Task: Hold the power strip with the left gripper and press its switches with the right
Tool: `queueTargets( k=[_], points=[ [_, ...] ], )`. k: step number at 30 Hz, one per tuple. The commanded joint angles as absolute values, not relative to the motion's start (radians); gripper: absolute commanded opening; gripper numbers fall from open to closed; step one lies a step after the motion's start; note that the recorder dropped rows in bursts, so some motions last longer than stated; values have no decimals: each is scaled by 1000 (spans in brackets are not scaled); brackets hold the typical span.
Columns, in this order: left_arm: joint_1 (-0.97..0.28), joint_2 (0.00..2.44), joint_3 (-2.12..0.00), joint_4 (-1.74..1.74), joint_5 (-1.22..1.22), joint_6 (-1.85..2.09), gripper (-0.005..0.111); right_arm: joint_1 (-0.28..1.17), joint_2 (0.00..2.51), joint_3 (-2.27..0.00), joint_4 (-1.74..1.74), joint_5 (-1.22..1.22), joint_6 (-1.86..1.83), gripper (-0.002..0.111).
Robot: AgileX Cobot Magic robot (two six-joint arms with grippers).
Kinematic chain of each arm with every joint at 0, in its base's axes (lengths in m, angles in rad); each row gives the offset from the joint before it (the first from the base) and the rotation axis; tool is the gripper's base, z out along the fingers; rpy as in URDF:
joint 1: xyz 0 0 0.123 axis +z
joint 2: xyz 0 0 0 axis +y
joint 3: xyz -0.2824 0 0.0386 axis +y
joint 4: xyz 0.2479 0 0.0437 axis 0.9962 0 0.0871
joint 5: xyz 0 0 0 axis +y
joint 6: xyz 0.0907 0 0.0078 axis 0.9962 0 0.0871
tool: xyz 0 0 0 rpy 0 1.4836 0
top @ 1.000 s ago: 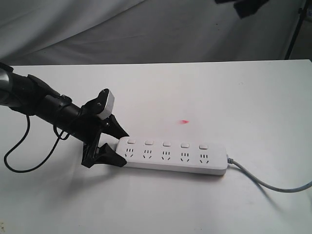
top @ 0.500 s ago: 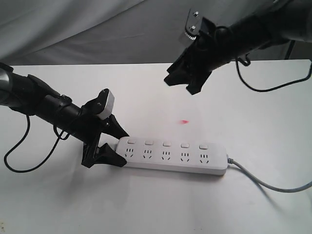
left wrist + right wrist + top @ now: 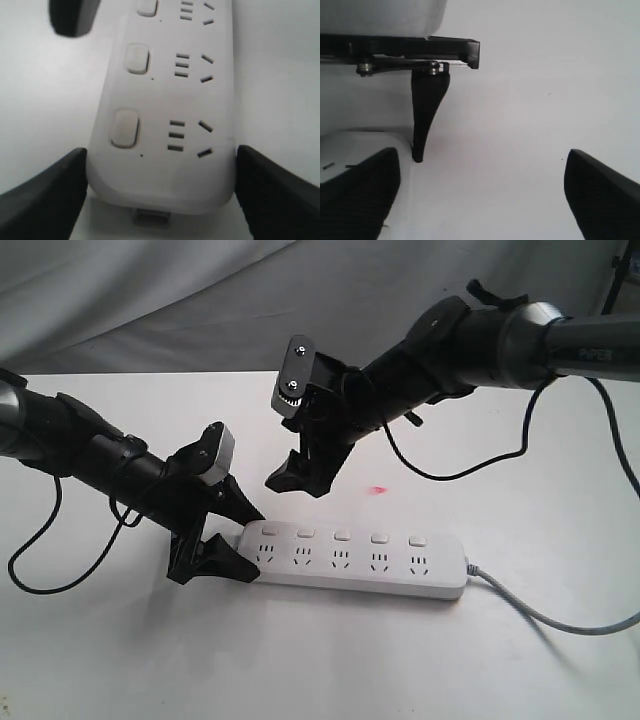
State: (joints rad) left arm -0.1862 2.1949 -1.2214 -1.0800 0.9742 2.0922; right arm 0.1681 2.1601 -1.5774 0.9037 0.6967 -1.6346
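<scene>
White table [image 3: 520, 440], grey cloth [image 3: 150, 300] behind at 12 o'clock. Power strip [image 3: 355, 560] lies flat toward the table's 6 o'clock, long axis running 9 to 3, five switches [image 3: 343, 535] facing up. Left gripper [image 3: 254, 545] comes in from 9 o'clock, fingers [image 3: 45, 195] clamped on both sides of the strip's 9 o'clock end. Right gripper [image 3: 295, 485] hangs off the table at the strip's 11 o'clock, fingers [image 3: 600, 190] spread wide, grasping nothing, not touching the strip. Grey cord [image 3: 540, 615] exits the 3 o'clock end. Small red spot [image 3: 379, 489] on the table at the strip's 12 o'clock.
</scene>
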Motion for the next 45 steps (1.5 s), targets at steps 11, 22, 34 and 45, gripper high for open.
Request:
queueTargets(
  k=[11,22,34,45],
  points=[
    [-191,2192,-1228,-1083,941,2094,3,174,2235,-1579,930,684,-1685,77],
    [-191,2192,-1228,-1083,941,2094,3,174,2240,-1579,1056,738,-1809,77],
    [-191,2192,-1228,-1083,941,2094,3,174,2249,-1579,1076,772,-1832,77],
    [-191,2192,-1228,-1083,941,2094,3,177,2310,-1579,1087,764,-1856,77]
  ],
)
